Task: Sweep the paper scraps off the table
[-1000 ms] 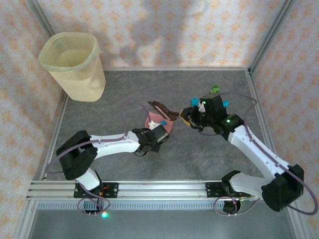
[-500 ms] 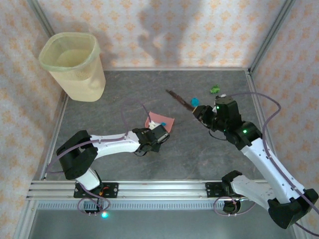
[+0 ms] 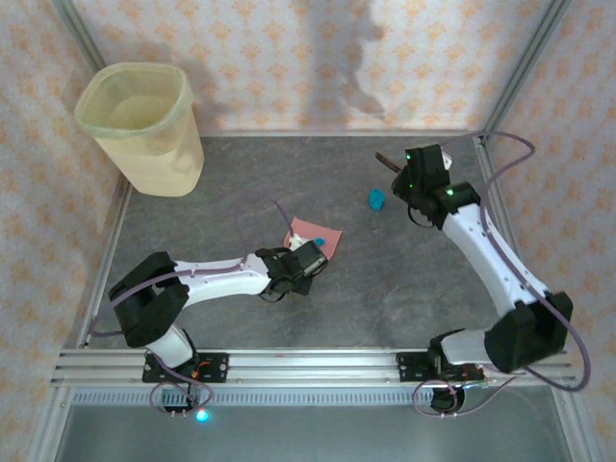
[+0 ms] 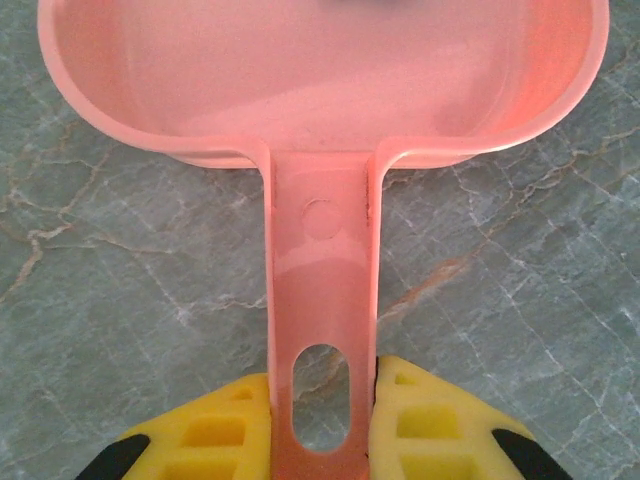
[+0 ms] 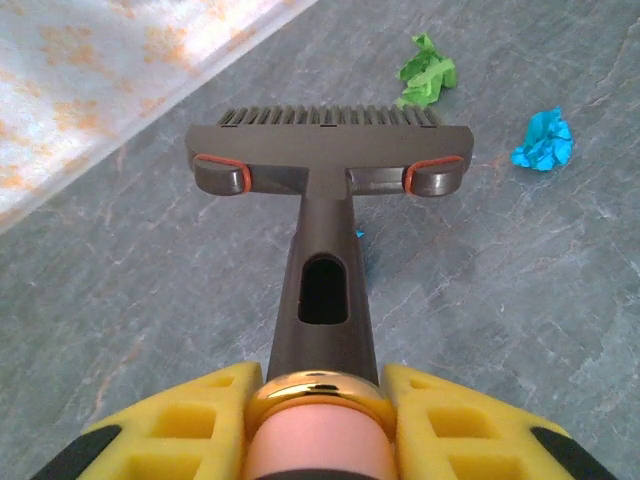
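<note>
With right gripper [image 5: 320,425] clamped on the brush [image 5: 330,160], set bristles on the table [image 5: 150,300] beyond the green and blue paper scraps [image 5: 543,141] lying ahead-right, then draw them toward the dustpan [image 4: 320,60] pinched by left gripper [image 4: 322,425].

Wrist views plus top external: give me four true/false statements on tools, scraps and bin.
1. The left gripper is shut on the handle of the pink dustpan. True.
2. The right gripper holds a brush. True.
3. The green scrap lies inside the dustpan. False: it lies on the table by the brush head, near a blue scrap.
4. The bin stands in the far right corner. False: it stands in the far left corner.
</note>
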